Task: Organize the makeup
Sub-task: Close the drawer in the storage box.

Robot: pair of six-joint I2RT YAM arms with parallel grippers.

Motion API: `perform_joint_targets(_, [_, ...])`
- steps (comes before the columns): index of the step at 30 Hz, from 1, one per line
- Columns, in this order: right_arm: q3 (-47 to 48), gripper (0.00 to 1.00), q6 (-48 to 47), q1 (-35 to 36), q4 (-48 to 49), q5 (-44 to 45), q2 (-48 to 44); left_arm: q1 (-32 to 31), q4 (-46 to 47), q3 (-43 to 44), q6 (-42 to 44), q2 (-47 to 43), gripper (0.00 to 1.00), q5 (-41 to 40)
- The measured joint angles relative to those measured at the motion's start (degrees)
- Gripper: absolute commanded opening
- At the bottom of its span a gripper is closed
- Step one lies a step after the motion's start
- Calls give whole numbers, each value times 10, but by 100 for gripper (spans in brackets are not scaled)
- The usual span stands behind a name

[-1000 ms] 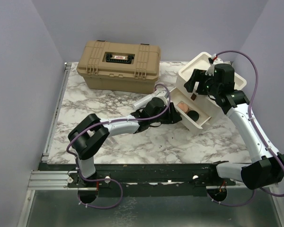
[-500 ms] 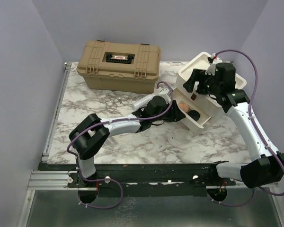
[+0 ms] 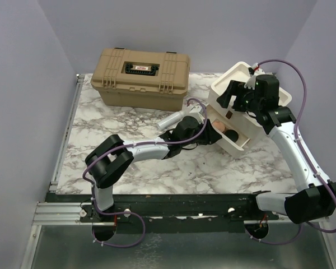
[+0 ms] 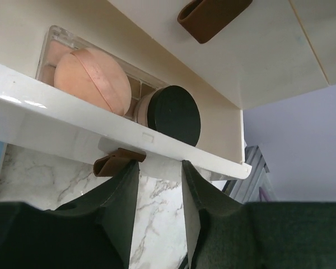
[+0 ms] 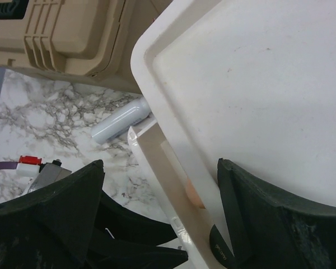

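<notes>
The job looks partly done to me. The drawer (image 4: 73,120) of the white box (image 3: 235,75), which stands at the far right corner of the surface (image 3: 101,112), is pulled out. A peach puff (image 4: 92,78) and a round black compact (image 4: 172,114) already lie in it side by side. What is left, as far as I can see, is to push the drawer shut. The pale tube (image 5: 120,122) lies on its side on the bare surface, between the tan case (image 3: 140,75) at the far edge and the drawer, just beside the drawer's end. I see no brushes in any view.

My left hand (image 4: 159,168) sits low at the drawer's front, its fingers drawn to a narrow gap with nothing between them. The brown pull tab (image 4: 119,161) is just outside one fingertip. The tube lies off to that hand's side, near my wrist rather than ahead of the fingers, so I judge I would have to back off and turn to reach it. My right hand (image 5: 159,165) hangs spread wide and empty over the box's top, with the tube near but lower, beyond its fingers.
</notes>
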Motion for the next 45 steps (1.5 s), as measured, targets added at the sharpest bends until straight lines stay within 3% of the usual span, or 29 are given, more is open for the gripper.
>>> perform_joint_targets(3, [-12,86,22,-3,14,3,-9,-3,28,2,3,14,27,-9])
perform_joint_targets(11, [-18,88,45,-3,20,10,-16,-5,72,23,35,54,25,-12])
perform_joint_targets(21, [-37,88,66,-4,54,8,-16,-6,90,98,34,105,30,-12])
perform_joint_targets(31, [-47,89,110,-8,77,2,-17,-11,166,94,19,133,36,-31])
perform_joint_targets(37, [-90,89,174,-10,123,3,-46,-27,233,91,46,158,41,-64])
perform_joint_targets(45, [-90,91,191,-12,124,8,-46,-29,282,73,74,168,46,-70])
